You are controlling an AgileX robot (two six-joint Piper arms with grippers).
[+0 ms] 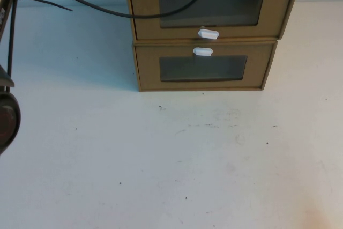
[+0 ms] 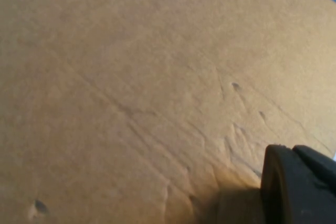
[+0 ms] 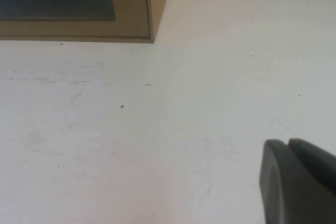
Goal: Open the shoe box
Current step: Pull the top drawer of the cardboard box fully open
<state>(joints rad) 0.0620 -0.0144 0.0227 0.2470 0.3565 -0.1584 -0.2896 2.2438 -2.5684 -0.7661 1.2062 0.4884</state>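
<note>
Two brown cardboard shoe boxes stand stacked at the back of the table, the upper box [image 1: 144, 9] on the lower box [image 1: 147, 68]. Each front has a dark window and a white handle: the upper handle [image 1: 208, 34] and the lower handle [image 1: 202, 52]. Both fronts are closed. My left gripper [image 2: 292, 150] is shut with nothing in it, close over a creased cardboard surface [image 2: 131, 77]; the high view does not show it. My right gripper [image 3: 287, 142] is shut and empty above the white table [image 3: 184, 103], in front of the lower box's right corner [image 3: 149, 3].
A black cable [image 1: 107, 8] runs from the left arm's parts [image 1: 6, 116] at the left edge across the upper box's front. The white table [image 1: 161, 159] stretches bare in front of the boxes, with small dark specks.
</note>
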